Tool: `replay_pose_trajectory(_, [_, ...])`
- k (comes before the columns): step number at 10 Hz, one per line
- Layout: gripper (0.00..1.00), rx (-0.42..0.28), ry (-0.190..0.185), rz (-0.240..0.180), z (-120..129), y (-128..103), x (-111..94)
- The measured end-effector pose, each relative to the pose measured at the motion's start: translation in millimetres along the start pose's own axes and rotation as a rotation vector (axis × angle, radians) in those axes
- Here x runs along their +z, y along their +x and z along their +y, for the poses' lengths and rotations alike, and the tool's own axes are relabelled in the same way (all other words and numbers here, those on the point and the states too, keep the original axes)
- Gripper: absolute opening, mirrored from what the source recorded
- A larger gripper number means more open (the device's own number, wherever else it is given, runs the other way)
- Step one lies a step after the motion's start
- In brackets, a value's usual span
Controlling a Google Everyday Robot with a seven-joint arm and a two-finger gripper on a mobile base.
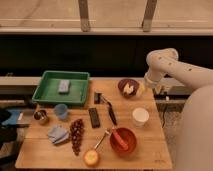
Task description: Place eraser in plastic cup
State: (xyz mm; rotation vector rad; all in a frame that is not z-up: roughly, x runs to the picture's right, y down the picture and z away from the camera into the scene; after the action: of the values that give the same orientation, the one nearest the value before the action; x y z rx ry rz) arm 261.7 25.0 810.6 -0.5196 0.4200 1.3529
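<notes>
- We see a matt, pale wooden tabletop (150, 146).
- The eraser (94, 117) looks matt black; the plastic cup (61, 111) smooth light blue.
- The metal cup (40, 116) shines.
- The gripper (161, 90), at the tabletop's right edge, looks light and matt.
</notes>
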Motion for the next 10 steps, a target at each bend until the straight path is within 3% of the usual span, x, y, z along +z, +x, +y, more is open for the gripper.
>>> replay_pose_trajectory(4, [0.73,0.002,0.003,0.004,-2,-2,-1])
replay_pose_trajectory(5, [0.73,-0.012,0.008,0.031,-4,-8,2])
replay_pose_trajectory(7, [0.73,-0.054,-0.002,0.128,0,-26,23])
replay_pose_trajectory(10, [0.73,-0.13,-0.018,0.199,22,-27,39])
